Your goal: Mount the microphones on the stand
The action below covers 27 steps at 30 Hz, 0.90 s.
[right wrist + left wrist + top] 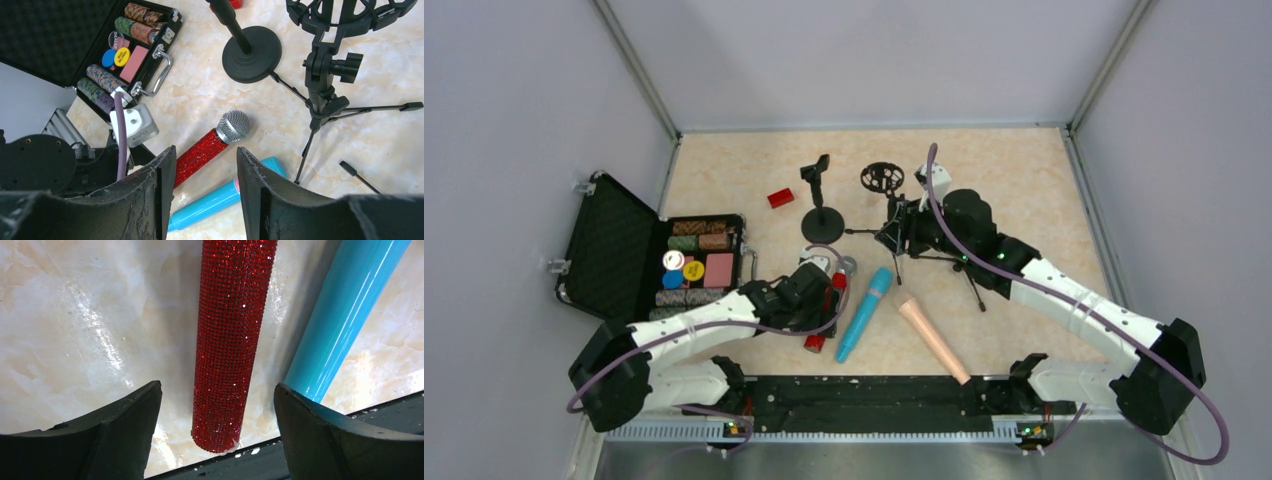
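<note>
Glittery red stick mic w/ grey mesh head (230,315) lies flat on the pale marble-look table (75,315), just beside the smooth cyan-blue mic (340,325). Left gripper (217,386) is wide open around its tail end, not touching, holding nothing. Right gripper (205,155) is half open, empty. Red mic looks hard & stiff, bumpy so not slippy, but round, so prob. rolls. Best grab mid-handle.

The bench (1024,180) holds three microphones (red microphone (207,149), cyan microphone (862,312), peach microphone (934,340)), three stands (round-base stand (823,205), two tripod stands (320,90)), one small red block (780,198) and one open chip case (609,250).
</note>
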{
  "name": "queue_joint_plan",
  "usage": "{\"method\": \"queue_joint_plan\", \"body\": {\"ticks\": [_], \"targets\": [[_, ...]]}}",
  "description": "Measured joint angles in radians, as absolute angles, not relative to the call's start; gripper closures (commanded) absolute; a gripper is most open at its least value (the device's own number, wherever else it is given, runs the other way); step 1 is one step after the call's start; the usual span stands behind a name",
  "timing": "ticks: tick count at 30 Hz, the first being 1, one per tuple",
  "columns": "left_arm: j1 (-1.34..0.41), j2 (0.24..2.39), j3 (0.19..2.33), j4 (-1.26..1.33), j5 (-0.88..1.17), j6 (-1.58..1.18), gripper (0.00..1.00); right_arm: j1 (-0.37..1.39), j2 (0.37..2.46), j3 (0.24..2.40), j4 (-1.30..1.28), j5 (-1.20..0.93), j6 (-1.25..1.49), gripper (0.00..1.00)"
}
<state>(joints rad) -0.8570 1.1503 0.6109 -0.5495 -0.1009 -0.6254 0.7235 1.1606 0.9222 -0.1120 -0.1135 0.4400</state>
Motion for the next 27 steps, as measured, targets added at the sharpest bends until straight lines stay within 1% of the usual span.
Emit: {"method": "queue_joint_plan", "body": {"ticks": [6, 11, 13, 14, 18, 21, 22, 27], "targets": [[-0.933, 1.216, 0.621, -0.571, -0.208, -0.66, 0.21, 0.723, 1.161, 0.918, -0.109, -0.116, 0.442, 0.53], [-0.981, 1.321, 0.666, -0.605, -0.282, -0.679, 0.35, 0.723, 1.164, 0.915, -0.104, -0.117, 0.442, 0.53], [-0.992, 1.362, 0.685, -0.607, -0.297, -0.684, 0.37, 0.723, 1.166, 0.915, -0.104, -0.117, 0.442, 0.53], [-0.997, 1.373, 0.694, -0.607, -0.305, -0.683, 0.41, 0.723, 1.166, 0.915, -0.104, -0.118, 0.442, 0.53], [-1.005, 1.399, 0.713, -0.602, -0.311, -0.691, 0.68, 0.723, 1.166, 0.915, -0.104, -0.118, 0.442, 0.53], [-1.007, 1.4, 0.713, -0.594, -0.307, -0.689, 0.98, 0.723, 1.166, 0.915, -0.104, -0.118, 0.442, 0.53], [-1.007, 1.399, 0.713, -0.592, -0.307, -0.691, 1.0, 0.723, 1.167, 0.915, -0.103, -0.119, 0.442, 0.53], [-1.007, 1.4, 0.713, -0.583, -0.307, -0.702, 1.0, 0.723, 1.181, 0.915, -0.097, -0.123, 0.442, 0.53]]}}
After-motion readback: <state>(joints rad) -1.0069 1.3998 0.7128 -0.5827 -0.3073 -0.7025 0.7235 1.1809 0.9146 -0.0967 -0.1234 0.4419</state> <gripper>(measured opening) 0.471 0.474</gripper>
